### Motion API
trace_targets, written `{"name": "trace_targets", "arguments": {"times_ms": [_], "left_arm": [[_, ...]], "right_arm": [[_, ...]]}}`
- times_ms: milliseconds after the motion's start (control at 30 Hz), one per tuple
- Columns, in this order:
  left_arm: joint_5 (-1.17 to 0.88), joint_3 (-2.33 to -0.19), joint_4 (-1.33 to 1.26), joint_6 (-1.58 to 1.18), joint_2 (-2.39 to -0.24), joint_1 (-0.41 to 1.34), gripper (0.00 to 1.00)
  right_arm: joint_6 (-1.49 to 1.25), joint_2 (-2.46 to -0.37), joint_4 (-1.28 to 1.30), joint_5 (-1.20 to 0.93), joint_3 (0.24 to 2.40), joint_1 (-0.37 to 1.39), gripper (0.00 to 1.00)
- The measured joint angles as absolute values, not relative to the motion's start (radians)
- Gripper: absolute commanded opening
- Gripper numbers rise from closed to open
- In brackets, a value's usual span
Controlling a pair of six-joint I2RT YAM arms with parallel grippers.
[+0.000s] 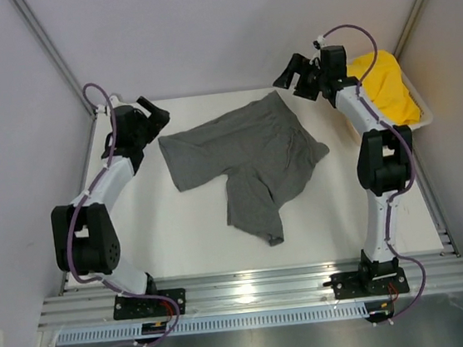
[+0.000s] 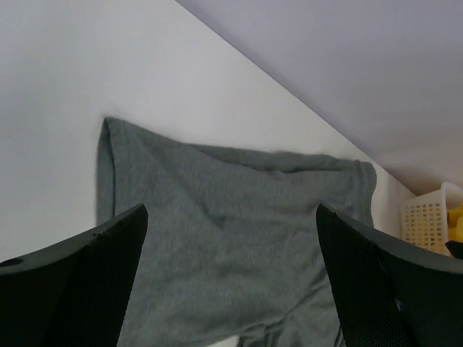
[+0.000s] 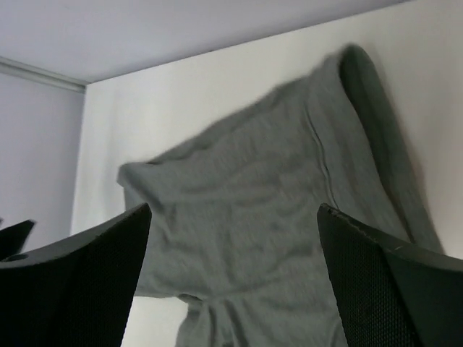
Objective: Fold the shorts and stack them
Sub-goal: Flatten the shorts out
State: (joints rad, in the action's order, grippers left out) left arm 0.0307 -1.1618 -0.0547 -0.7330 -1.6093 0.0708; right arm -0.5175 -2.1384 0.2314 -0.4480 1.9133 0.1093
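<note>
Shows the dark grey shorts (image 1: 247, 159) spread out, a little rumpled, on the white table (image 1: 188, 237) at the centre of the top view. Finds the yellow shorts (image 1: 385, 89) bunched in the white basket (image 1: 422, 115) at the upper right of the frame. Puts the left gripper (image 1: 159, 113) just beside the grey cloth's upper-left edge, jaws wide apart, holding nothing. Puts the right gripper (image 1: 292, 79) near that cloth's upper-right corner, likewise spread wide and empty.

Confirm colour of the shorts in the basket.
The shorts in the basket are bright yellow; top external view shows it best.
</note>
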Motion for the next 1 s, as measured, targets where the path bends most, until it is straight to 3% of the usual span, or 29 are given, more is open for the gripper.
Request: {"name": "trace_targets", "arguments": {"times_ms": [167,267,433,633,1000], "left_arm": [[0.022,-1.057,0.022,-0.734,-1.463,0.070,0.99],[-0.006,-0.937,0.023,-0.741,-1.333,0.086,0.99],[-0.022,-0.735,0.003,-0.745,-1.175,0.266,0.98],[-0.030,-0.590,0.023,-0.752,-1.103,0.471,0.96],[0.015,-0.571,0.081,-0.746,-1.098,0.575,0.96]], "right_arm": [[-0.467,-1.966,0.281,-0.376,1.673,0.108,0.80],[-0.435,-1.817,0.308,-0.315,1.504,0.108,0.74],[-0.387,-1.623,0.321,-0.187,1.310,0.109,0.61],[-0.393,-1.572,0.310,-0.052,1.135,0.096,0.53],[-0.494,-1.653,0.204,-0.020,1.021,0.011,0.55]]}}
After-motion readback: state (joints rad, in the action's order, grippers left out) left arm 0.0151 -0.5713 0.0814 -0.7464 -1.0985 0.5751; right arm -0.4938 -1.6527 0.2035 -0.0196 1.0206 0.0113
